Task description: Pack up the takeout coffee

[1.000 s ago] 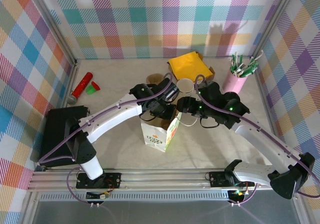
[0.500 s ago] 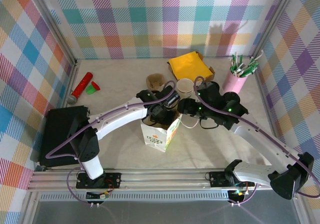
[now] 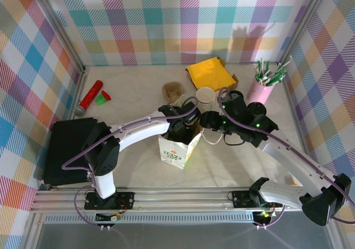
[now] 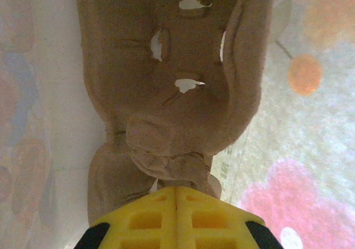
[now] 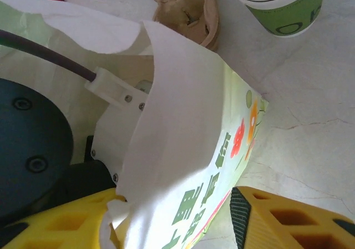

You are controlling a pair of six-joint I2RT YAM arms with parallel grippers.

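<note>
The white paper bag point(image 3: 173, 152) stands open near the middle of the table, and both arms meet at it. The left gripper point(image 3: 180, 131) reaches down into the bag's mouth. In its wrist view its yellow fingers point(image 4: 161, 203) are pressed together tip to tip, with the crumpled near end of a brown pulp holder point(image 4: 166, 82) right at the tips — whether that end is pinched cannot be told. The holder lies inside the bag, and the flower print glows through the paper wall on its right.

The right gripper point(image 3: 201, 126) is at the bag's right rim, its jaws apart and straddling the paper wall. One finger touches the paper and the other sits just beside it.

Just beyond the bag on the far side, a lidless cream-and-green cup point(image 3: 206, 96) stands on the table, and a second pulp holder point(image 3: 172, 88) lies to its left. The cup is the takeout coffee.
</note>
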